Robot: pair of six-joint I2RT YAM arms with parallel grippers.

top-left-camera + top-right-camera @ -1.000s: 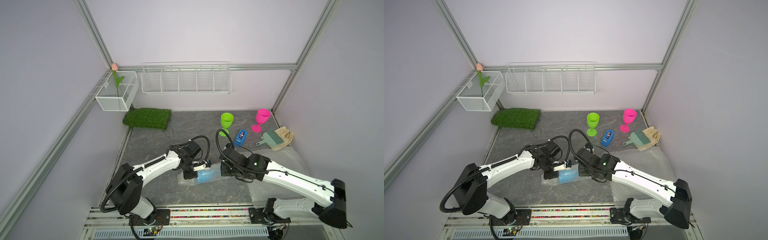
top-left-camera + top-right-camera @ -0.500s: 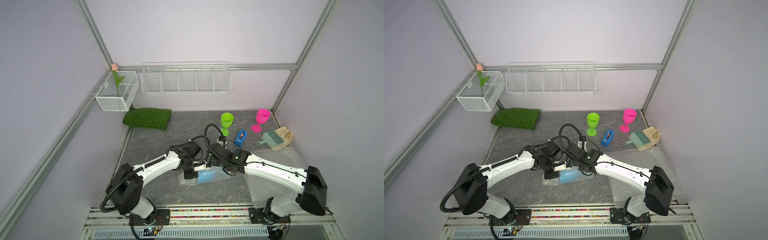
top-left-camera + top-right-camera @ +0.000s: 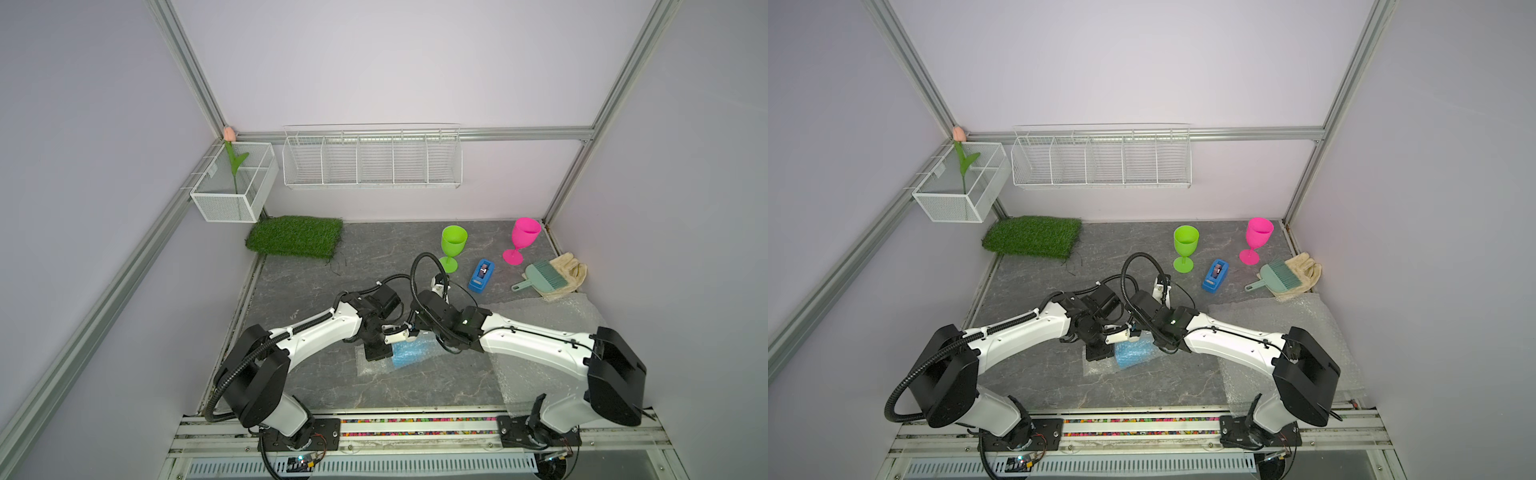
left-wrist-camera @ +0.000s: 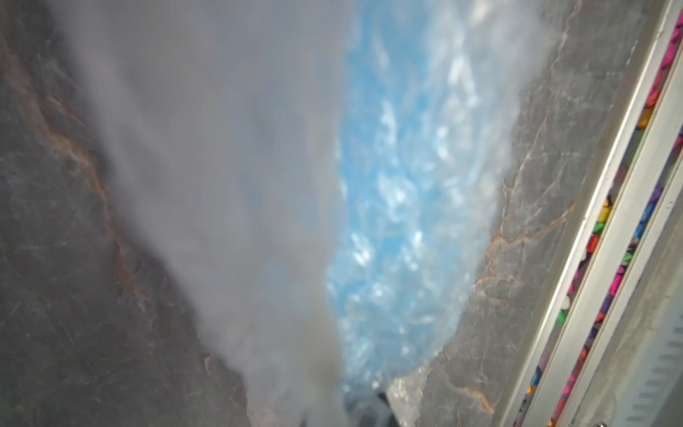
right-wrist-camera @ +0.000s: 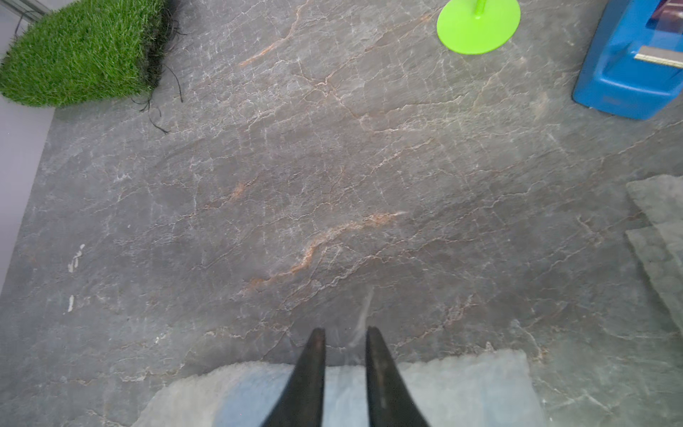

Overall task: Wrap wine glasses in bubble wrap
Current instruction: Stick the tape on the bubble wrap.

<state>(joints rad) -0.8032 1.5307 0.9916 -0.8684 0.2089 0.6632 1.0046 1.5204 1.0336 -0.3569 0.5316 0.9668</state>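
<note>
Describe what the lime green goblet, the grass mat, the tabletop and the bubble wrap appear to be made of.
Lime green goblet: probably plastic; opaque, uniform colour, smooth finish.
Grass mat: likely synthetic turf; dense fibre blades, frayed dark threads at its edge.
Tabletop: stone-look grey surface, matte, with pale and rust veins; possibly printed.
Bubble wrap: thin clear plastic film; glinting bubbles, blue showing through.

No writing, label or number can be read anywhere.

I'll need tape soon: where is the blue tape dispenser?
In both top views, the tape dispenser sits toward the far right, between the lime green goblet and the hot pink goblet.
</note>
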